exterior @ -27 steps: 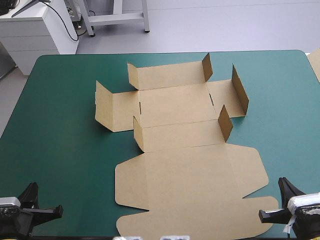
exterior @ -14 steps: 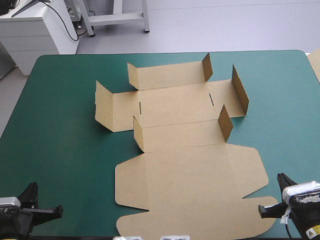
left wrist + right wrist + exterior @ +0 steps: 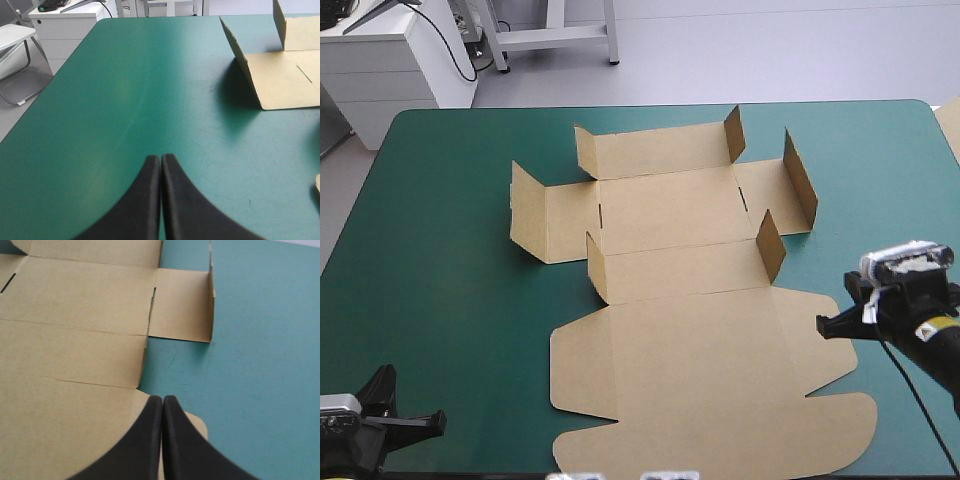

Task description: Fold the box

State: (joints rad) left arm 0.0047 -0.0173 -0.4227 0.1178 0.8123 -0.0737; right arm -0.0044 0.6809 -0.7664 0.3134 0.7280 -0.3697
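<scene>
We find the box (image 3: 690, 330), its right edge beneath the closed, empty right jaws; left jaws likewise, well apart.

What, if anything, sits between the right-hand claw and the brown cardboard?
Nothing visible. The right gripper, shut, is at the right edge of the box, its tips over the flat board there. Only teal-green cover lies beside it. The tips do not touch the board.
</scene>
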